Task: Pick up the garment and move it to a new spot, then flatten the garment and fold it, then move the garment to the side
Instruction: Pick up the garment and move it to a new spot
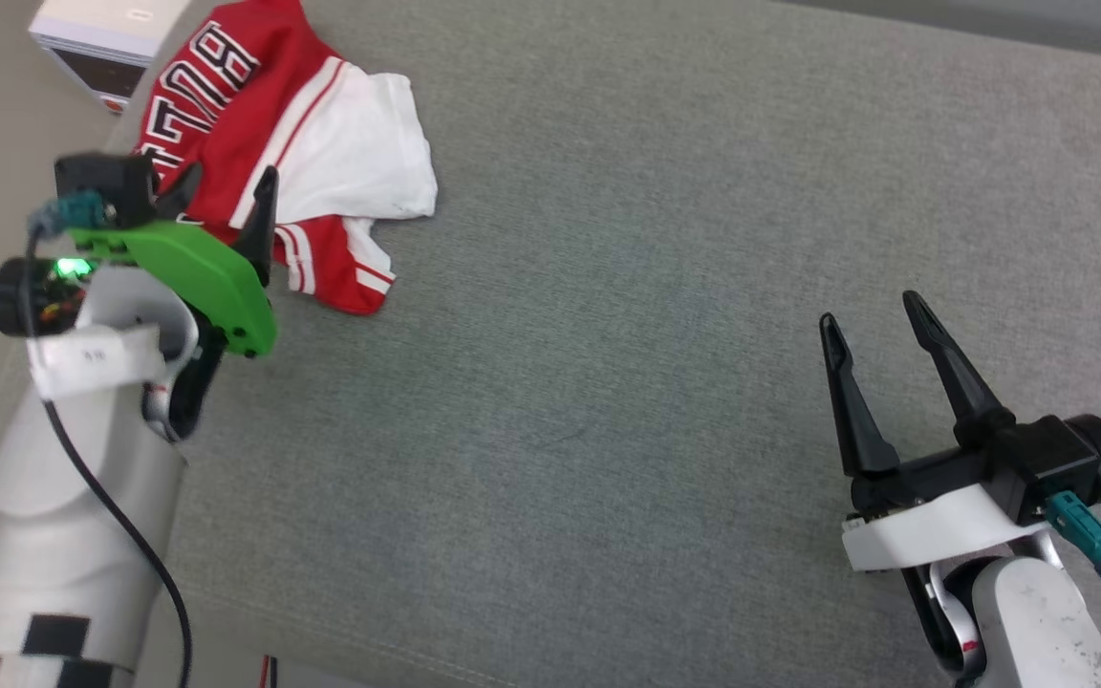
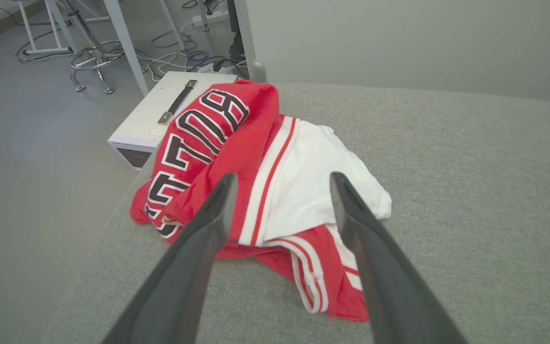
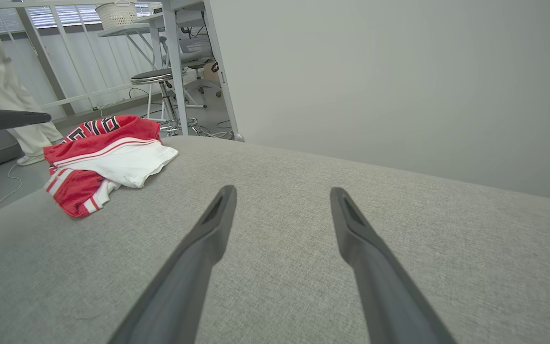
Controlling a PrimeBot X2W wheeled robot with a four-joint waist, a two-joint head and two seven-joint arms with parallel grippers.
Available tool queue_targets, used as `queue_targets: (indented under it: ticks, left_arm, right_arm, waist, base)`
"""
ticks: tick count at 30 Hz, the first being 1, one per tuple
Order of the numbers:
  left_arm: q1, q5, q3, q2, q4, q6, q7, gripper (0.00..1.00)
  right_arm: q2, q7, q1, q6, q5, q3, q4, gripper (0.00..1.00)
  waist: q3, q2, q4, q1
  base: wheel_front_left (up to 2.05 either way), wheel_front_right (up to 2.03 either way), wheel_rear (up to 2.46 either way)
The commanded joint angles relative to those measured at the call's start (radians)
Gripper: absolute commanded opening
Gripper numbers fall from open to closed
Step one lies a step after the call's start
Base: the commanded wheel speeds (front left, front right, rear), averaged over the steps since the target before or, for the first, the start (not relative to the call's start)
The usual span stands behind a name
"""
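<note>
Red-and-white jersey garment (image 1: 226,96) lies crumpled at the far-left corner of the grey fabric worktop (image 1: 656,287), left pincer (image 1: 230,186) spread above it, right pincer (image 1: 871,315) spread well apart; a shallow pinch could drag it over the edge.

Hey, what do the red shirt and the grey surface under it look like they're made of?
The garment: soft knit fabric, matte, probably cotton or polyester; it crumples in loose folds. The surface: grey woven upholstery-like cloth, matte, with a fine weave texture showing.
</note>
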Motion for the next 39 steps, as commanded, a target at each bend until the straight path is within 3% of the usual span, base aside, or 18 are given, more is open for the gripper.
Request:
queue_targets:
  ticks: [1,10,15,20,21,22,23,27,34,39]
  left_arm:
    - [-0.049,-0.041,-0.029,0.033,0.019,-0.005,0.053,1.0]
    - [-0.208,-0.268,-0.141,0.199,0.147,-0.005,0.381,1.0]
    - [-0.23,-0.322,-0.155,0.244,0.212,-0.005,0.432,1.0]
    - [-0.209,-0.383,-0.187,0.245,0.274,-0.005,0.506,1.0]
    - [-0.203,-0.399,-0.192,0.242,0.277,-0.005,0.522,0.45]
    - [-0.199,-0.417,-0.195,0.24,0.277,-0.005,0.531,0.0]
    - [-0.196,-0.431,-0.194,0.239,0.275,-0.005,0.531,0.0]
    - [-0.189,-0.448,-0.186,0.25,0.26,-0.005,0.44,0.0]
    - [-0.182,-0.377,-0.179,0.281,0.215,-0.006,0.107,0.0]
    - [-0.168,-0.331,-0.184,0.292,0.171,-0.004,-0.058,0.0]
  right_arm:
    - [-0.009,-0.005,-0.024,-0.001,-0.009,0.005,-0.013,1.0]
    - [-0.004,-0.005,-0.073,-0.001,-0.011,0.026,-0.035,1.0]
    - [0.002,-0.005,-0.081,-0.001,-0.012,0.03,-0.038,1.0]
    - [0.004,-0.005,-0.082,-0.001,-0.012,0.03,-0.037,1.0]
    - [0.004,-0.005,-0.081,-0.001,-0.013,0.028,-0.036,1.0]
    - [0.005,-0.005,-0.081,-0.001,-0.014,0.027,-0.035,1.0]
    - [0.006,-0.005,-0.08,-0.001,-0.015,0.026,-0.033,1.0]
    - [0.01,-0.005,-0.078,-0.001,-0.016,0.027,-0.023,1.0]
    - [0.024,-0.005,-0.057,-0.001,0.0,0.024,0.006,1.0]
    - [0.041,-0.005,-0.027,-0.001,0.03,0.009,0.016,1.0]
  waist:
    - [0.125,0.0,-0.109,0.0]
    - [0.214,0.0,-0.2,0.0]
    - [0.236,0.0,-0.228,0.0]
    - [0.239,0.0,-0.235,0.0]
    - [0.237,0.0,-0.235,0.0]
    - [0.235,0.0,-0.234,0.0]
    - [0.232,0.0,-0.233,0.0]
    - [0.2,0.0,-0.227,0.0]
    - [0.081,0.0,-0.228,0.0]
    - [-0.012,0.0,-0.239,0.0]
  base:
    - [0.0,0.0,0.0]
    - [0.0,0.0,0.0]
    - [0.0,0.0,0.0]
    - [0.0,0.0,0.0]
    - [0.0,0.0,0.0]
    - [0.0,0.0,0.0]
    - [0.0,0.0,0.0]
    - [0.0,0.0,0.0]
    - [0.0,0.0,0.0]
    - [0.0,0.0,0.0]
